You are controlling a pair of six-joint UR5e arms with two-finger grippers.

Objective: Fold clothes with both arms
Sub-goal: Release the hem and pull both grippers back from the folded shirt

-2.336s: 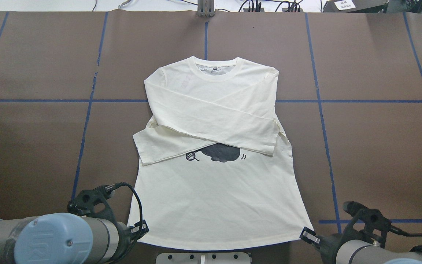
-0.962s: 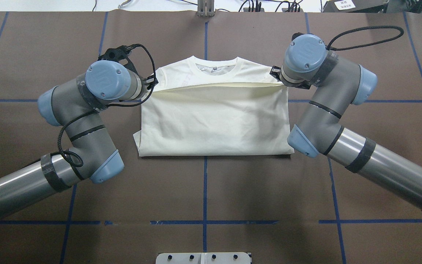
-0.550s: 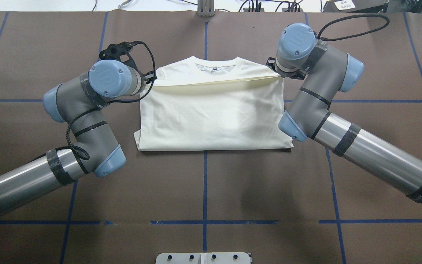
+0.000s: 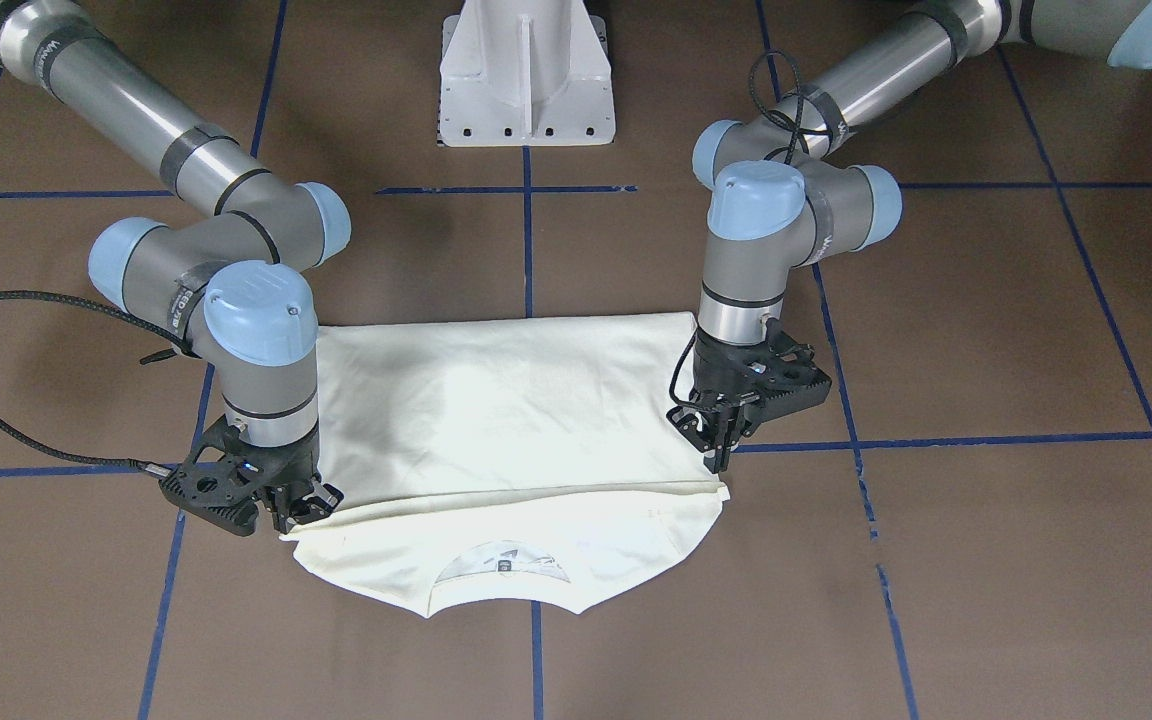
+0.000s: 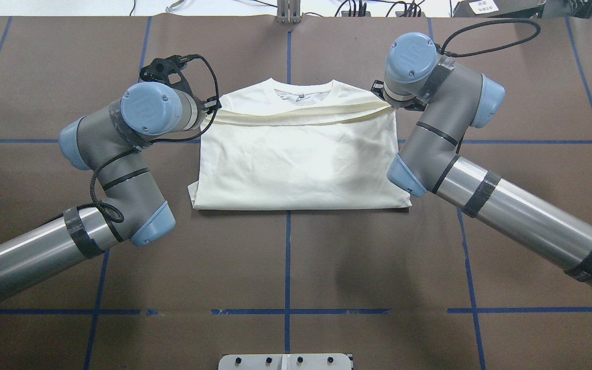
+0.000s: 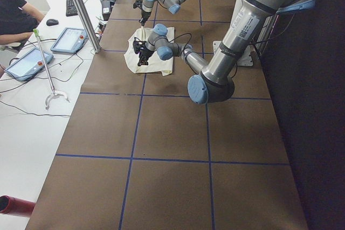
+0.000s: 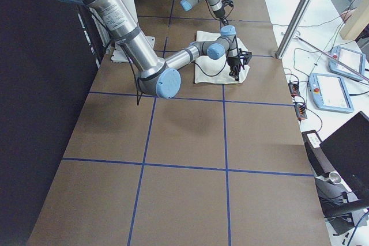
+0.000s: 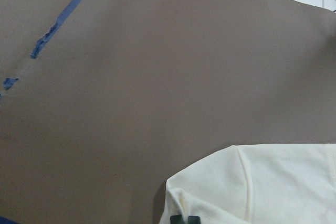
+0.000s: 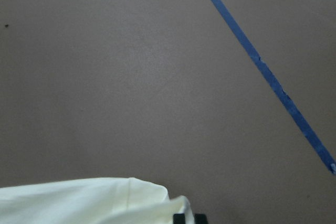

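**Fig. Half-fold of the T-shirt, hem brought level with the shoulders.**
My left gripper and right gripper are each clenched on a hem corner, with that edge slack and sagging in the middle, just short of the collar. The shirt lies doubled, plain side up, mid-table.

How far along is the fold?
Done: the bottom half of the shirt is folded up, with its hem near the collar. In hand: the left gripper and right gripper pinch the hem corners, which look slightly raised. Left: release, then probably a further fold for compactness.
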